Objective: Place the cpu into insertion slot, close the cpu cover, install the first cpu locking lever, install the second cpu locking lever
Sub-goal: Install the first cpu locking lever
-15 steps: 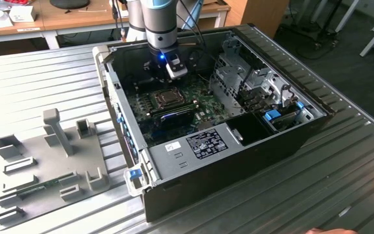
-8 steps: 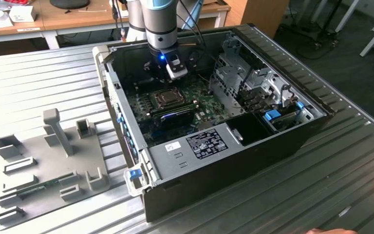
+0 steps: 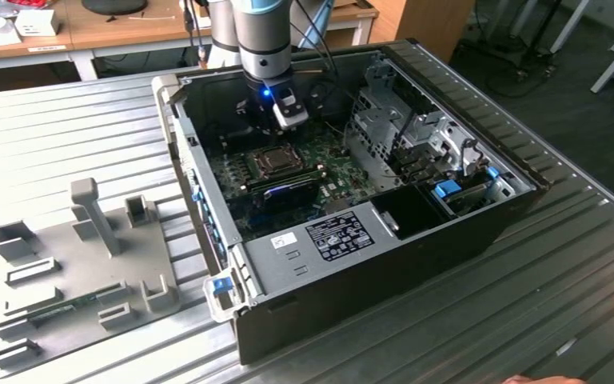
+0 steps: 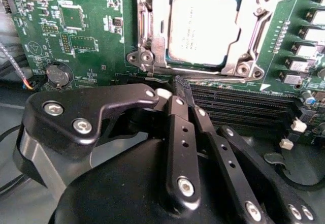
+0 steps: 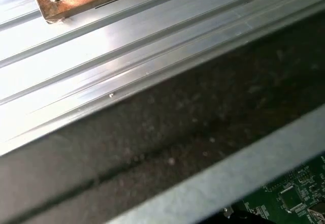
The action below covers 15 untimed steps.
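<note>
The cpu (image 4: 203, 28), a grey metal square, lies in the insertion slot (image 4: 146, 56) on the green circuit board (image 4: 86, 31). The cpu cover (image 4: 249, 36), a silver frame with a window, lies flat over the chip's edges. My black gripper (image 4: 184, 89) is shut with nothing visible between its fingers, its tips just beside the socket's edge that faces the memory slots. In the exterior view the gripper (image 3: 289, 120) hangs inside the open computer case (image 3: 318, 256), just beyond the socket (image 3: 275, 160).
Long black memory slots (image 4: 244, 107) run beside the socket, under the fingers. A drive cage (image 3: 414, 136) fills the case on the exterior view's right. A grey fixture plate (image 3: 83, 256) with holders lies on the ribbed metal table (image 3: 563, 264) on the exterior view's left.
</note>
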{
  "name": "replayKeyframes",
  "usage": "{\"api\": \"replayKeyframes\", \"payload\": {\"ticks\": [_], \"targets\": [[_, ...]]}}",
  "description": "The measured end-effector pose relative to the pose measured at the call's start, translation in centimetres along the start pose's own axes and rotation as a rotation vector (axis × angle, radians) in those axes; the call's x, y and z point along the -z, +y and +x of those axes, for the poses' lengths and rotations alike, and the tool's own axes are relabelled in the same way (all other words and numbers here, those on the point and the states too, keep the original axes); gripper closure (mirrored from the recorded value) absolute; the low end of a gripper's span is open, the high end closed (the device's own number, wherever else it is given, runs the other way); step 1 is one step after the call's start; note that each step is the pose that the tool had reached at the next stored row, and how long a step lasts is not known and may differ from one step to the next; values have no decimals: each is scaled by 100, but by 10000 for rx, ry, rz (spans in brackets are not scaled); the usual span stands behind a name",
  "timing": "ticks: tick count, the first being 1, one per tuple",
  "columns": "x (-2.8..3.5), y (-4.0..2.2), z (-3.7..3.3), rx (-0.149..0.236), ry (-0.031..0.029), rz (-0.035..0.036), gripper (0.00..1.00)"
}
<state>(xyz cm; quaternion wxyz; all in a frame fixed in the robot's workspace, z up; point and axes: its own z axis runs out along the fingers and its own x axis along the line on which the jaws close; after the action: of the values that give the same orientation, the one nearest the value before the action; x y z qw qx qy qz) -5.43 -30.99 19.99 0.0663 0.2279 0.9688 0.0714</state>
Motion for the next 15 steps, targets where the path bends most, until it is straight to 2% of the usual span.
{"api": "replayKeyframes", "payload": {"ticks": [5,9,15], "targets": [[55,9,-5,0,0,1,89],[58,10,-6,-5,4,-8,89],[60,7,0,-117,24,-104,89]]}}
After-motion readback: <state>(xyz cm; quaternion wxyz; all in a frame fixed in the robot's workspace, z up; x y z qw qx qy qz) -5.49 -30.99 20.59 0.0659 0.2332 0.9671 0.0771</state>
